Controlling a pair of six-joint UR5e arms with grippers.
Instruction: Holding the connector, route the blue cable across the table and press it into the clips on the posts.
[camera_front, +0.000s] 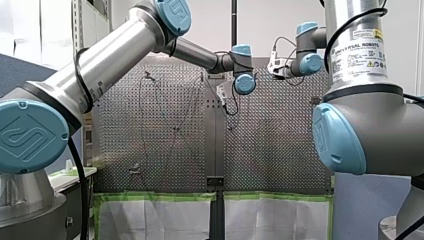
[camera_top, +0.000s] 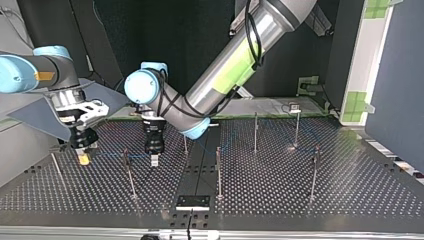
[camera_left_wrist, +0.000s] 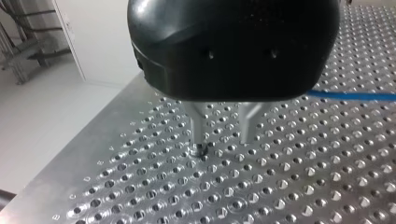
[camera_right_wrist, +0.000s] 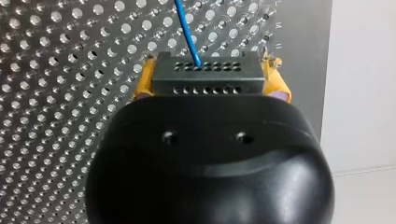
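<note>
The yellow-padded right gripper (camera_right_wrist: 210, 70) clamps the black, hole-dotted rectangular connector (camera_right_wrist: 208, 77), with the blue cable (camera_right_wrist: 187, 30) leaving it. The left gripper (camera_left_wrist: 223, 135) holds its metal fingers apart near the perforated table's (camera_left_wrist: 327, 186) edge.

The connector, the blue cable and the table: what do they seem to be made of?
The connector looks like matte black plastic: a dull moulded block with rows of holes. The blue cable seems plastic-sheathed: smooth, even colour. The table is probably bare metal: silvery, glinting around its holes.
</note>
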